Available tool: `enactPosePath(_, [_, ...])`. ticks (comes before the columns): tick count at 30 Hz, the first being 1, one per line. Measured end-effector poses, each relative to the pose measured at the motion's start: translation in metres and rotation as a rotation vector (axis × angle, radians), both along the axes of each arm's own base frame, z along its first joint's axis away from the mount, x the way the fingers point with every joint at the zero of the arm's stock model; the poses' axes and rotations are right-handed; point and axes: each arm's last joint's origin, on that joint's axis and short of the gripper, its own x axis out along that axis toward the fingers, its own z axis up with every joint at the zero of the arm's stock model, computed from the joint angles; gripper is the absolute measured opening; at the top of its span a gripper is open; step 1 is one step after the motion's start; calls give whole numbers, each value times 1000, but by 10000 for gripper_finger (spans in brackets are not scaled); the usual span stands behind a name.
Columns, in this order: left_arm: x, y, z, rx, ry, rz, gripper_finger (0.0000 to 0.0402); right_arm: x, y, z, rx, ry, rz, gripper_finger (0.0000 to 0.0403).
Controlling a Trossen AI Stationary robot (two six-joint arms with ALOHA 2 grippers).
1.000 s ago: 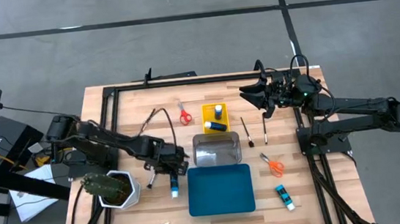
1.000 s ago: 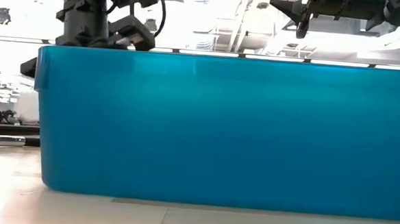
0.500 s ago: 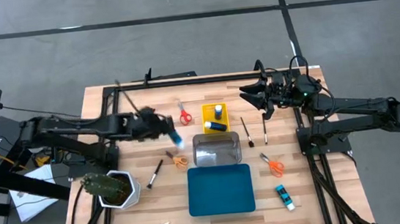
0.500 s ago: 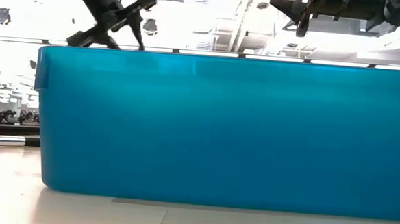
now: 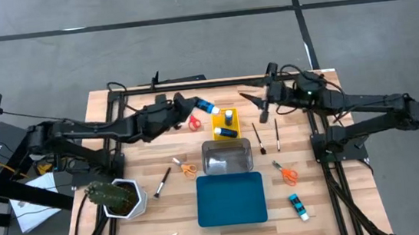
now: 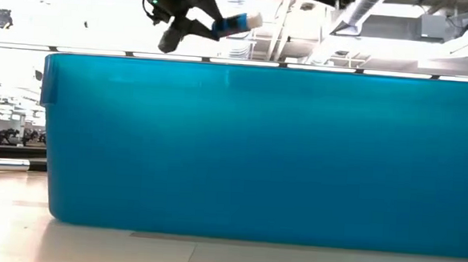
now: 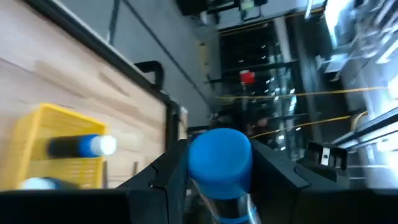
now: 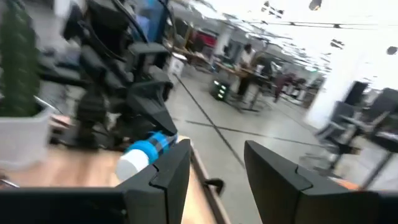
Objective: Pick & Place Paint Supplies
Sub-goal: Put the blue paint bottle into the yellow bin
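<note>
Two dark, near-black jointed arms, slender segmented links; black cables looped along each; left gripper (image 5: pixel 187 103) and right gripper (image 5: pixel 258 102) with dark angular matte fingers.

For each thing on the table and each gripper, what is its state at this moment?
left gripper: shut on held bottle, above the table
right gripper: open, empty
yellow tray: holds two bottles
clear tray: empty
blue tray: empty
bottle by blue tray: lying on the table
orange scissors: lying, untouched
cactus: upright in its pot
</note>
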Motion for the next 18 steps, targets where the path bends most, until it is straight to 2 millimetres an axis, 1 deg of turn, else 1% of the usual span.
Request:
enactPosePath(4, [14,5,1,12,-128,19,135,15,0,10,-35,83,-22,147])
enactPosePath(8, [21,10,1,22,-216,45,136,27,2,16,-56,164,-2,147])
enactPosePath(13, [21,16,2,26,-232,68,136,35,4,28,-85,155,6,151])
enactPosePath(18, [19,18,4,29,-239,75,136,42,3,40,-38,153,10,178])
